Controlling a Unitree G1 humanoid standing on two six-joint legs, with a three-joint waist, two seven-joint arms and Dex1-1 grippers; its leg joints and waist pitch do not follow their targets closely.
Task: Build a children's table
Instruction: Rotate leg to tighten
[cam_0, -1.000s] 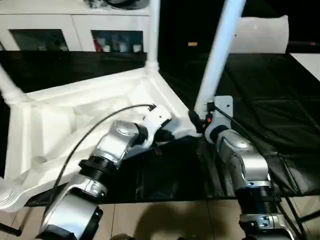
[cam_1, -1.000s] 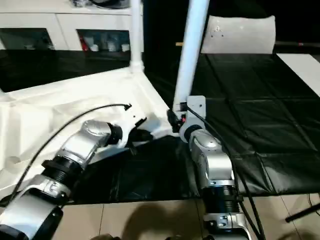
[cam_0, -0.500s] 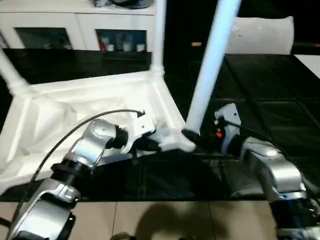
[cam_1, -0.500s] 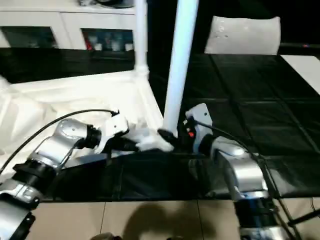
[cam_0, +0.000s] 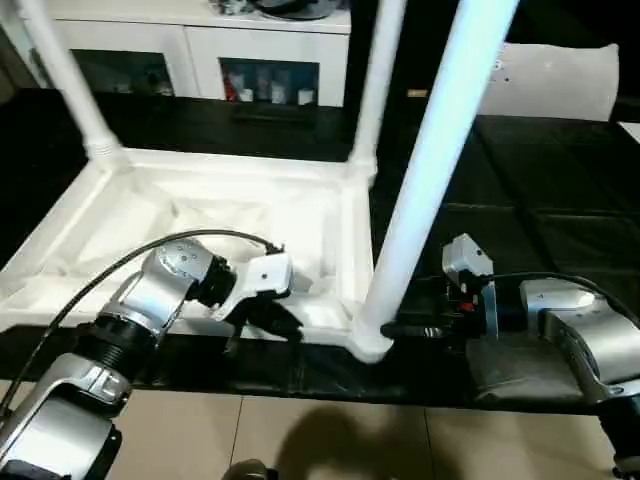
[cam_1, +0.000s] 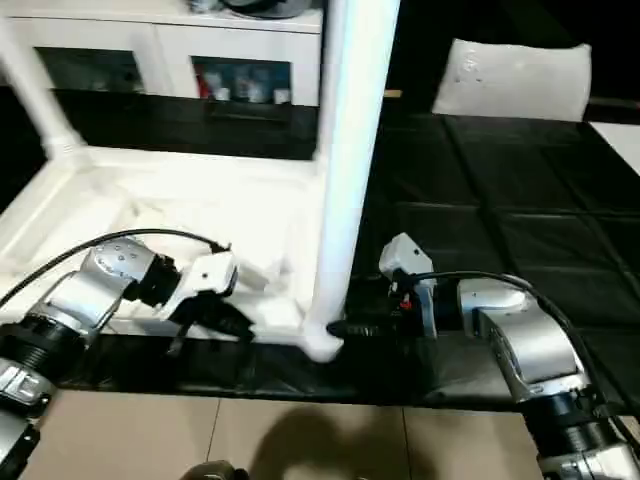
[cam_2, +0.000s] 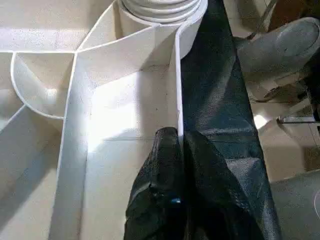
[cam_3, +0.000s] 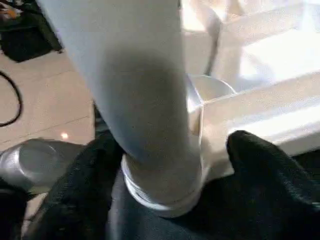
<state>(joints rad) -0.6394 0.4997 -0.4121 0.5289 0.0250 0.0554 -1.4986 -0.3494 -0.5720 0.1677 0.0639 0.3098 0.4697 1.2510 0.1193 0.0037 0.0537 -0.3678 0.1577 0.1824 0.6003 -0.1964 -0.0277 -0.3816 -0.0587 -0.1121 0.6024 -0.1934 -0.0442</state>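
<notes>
Progress: three legs visibly stand in corner sockets; the fourth corner is unseen, so I cannot call it finished.
Table top (cam_0: 200, 215): white, ribbed underside up, on the black counter (cam_0: 560, 200).
Near leg (cam_0: 430, 180): tapered white tube, upright (seemingly seated).
Left gripper (cam_2: 172, 145): jaws together, pinching the rim wall.
Right gripper (cam_3: 165, 165): jaws apart, straddling the leg's base.
</notes>
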